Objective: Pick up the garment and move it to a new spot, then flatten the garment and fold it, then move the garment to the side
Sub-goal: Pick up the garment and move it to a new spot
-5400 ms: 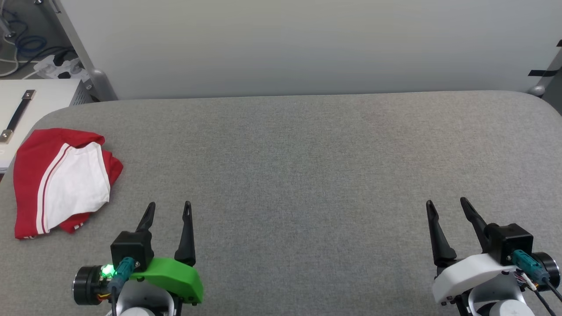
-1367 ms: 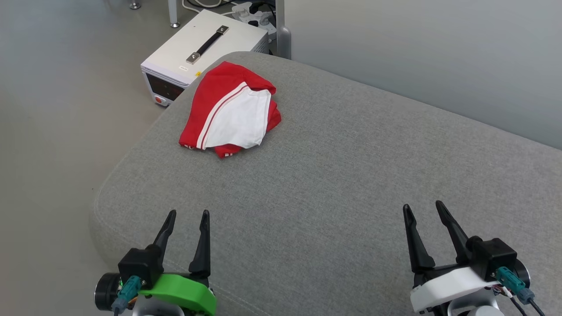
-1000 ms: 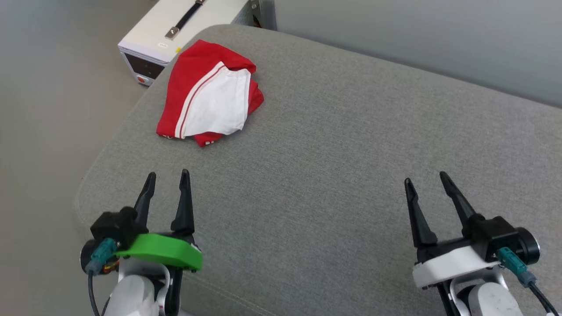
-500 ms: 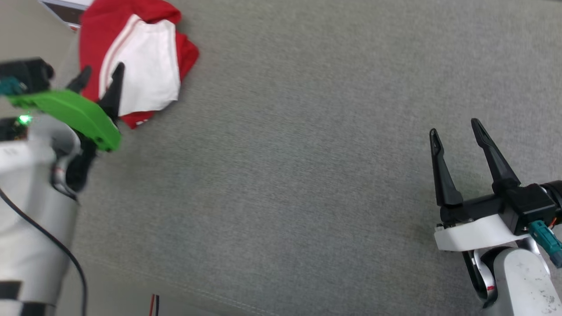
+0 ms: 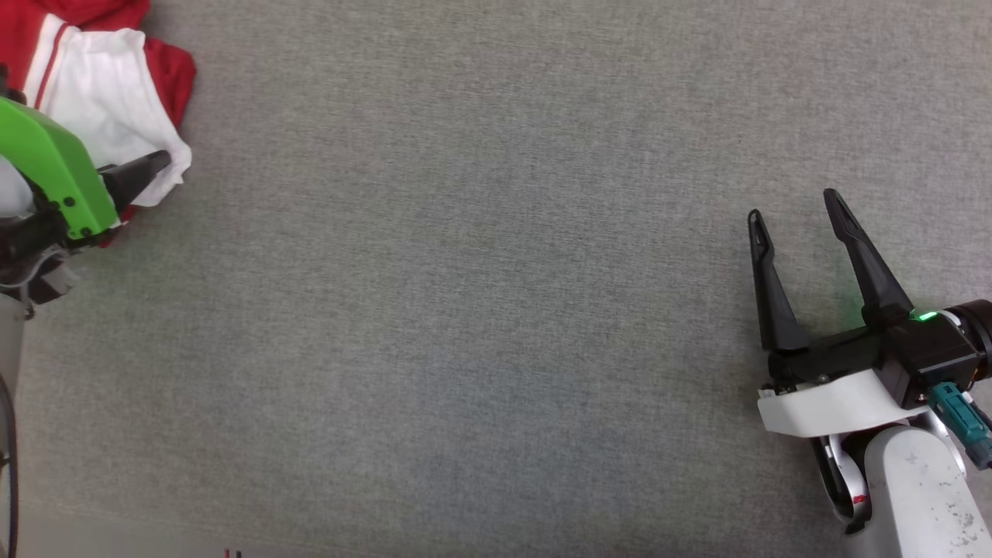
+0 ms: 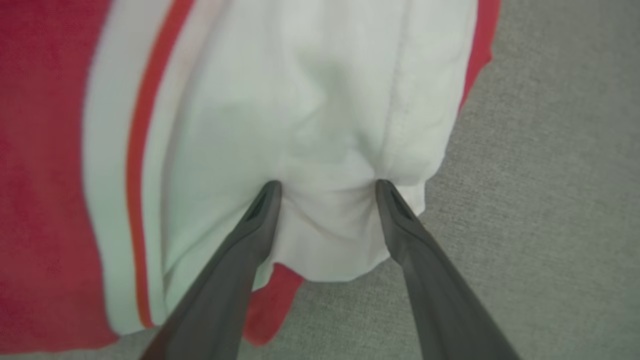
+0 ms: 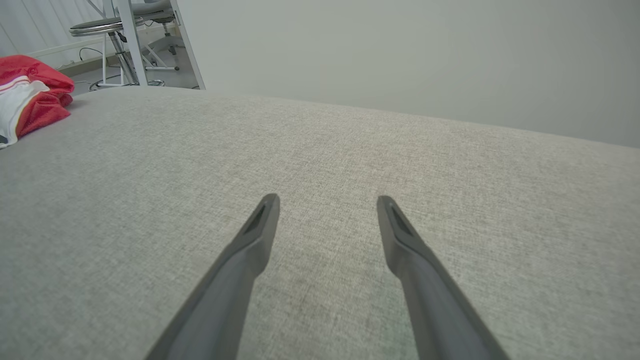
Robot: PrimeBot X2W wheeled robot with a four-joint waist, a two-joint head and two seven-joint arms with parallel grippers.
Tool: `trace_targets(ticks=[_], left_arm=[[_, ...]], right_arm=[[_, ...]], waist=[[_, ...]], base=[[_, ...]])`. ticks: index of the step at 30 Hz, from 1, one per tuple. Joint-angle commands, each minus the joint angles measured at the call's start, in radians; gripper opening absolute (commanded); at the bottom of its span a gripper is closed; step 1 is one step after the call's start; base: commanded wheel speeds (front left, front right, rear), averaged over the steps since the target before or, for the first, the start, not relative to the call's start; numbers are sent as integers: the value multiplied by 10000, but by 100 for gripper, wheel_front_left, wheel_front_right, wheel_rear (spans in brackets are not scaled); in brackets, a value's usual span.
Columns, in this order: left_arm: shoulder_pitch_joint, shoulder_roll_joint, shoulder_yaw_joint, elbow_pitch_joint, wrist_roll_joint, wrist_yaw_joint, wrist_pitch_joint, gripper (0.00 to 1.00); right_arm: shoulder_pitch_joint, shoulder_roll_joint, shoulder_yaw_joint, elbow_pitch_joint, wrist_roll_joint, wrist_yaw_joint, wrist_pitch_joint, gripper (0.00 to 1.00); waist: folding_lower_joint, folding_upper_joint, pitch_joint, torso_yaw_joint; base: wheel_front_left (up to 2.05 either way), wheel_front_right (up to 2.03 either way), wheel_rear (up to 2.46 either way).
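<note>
Pressing into the garment's white sleeve, the left gripper [image 6: 326, 189] stands with its fingers apart. Both tips dimple the cloth, which puckers between them unclamped. The garment [image 6: 325, 100], a red shirt with red-and-white striped trim, lies crumpled at the far left corner of the grey fabric surface [image 5: 465, 310]. The left wrist view gives that contact, while the head view gives one dark finger past a green cover [image 5: 46, 167]. The right gripper [image 5: 792, 205] hovers, fingers apart, toward the surface's right side, well apart from the garment. The right wrist view adds a pale wall [image 7: 400, 50] and a metal stool [image 7: 107, 25] beyond the far edge.
</note>
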Motion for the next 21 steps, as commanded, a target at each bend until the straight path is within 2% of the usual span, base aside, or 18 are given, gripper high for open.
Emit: trace_targets(ticks=[1,2,3,4,9,13,16,21], left_arm=[[59,-185,-183,272,-72,47,247,100],[92,-219,-228,362,-112,41,371,100],[112,-246,-235,410,-144,35,381,39],[136,-286,-213,449,-185,25,280,0],[265,-400,-64,505,-357,-26,-484,0],[305,-224,207,241,-365,-56,-1858,0],[421,36,243,-208,-292,-66,-2737,0],[601,695,324,-1264,-153,-70,-3611,0]], right_arm=[[-87,12,-9,-17,-31,-11,-84,100],[-92,23,-7,12,-35,-11,-85,100],[-92,34,-1,44,-39,-11,-85,100],[-89,49,9,99,-38,-11,-86,100],[-69,116,62,358,-49,-11,-89,100],[-102,177,67,566,-2,-11,-91,100],[-41,229,56,742,22,-11,-91,100],[189,365,-24,981,177,-11,-92,100]], waist=[[0,-2,262,-281],[0,-2,246,-292],[0,-2,216,-299],[0,-2,157,-303],[0,-2,-265,-259],[0,-2,-792,-265],[0,-2,-1312,-287],[0,-2,-2196,-345]], base=[[0,0,0],[0,0,0],[0,0,0],[0,0,0],[0,0,0],[0,0,0],[0,0,0],[0,0,0]])
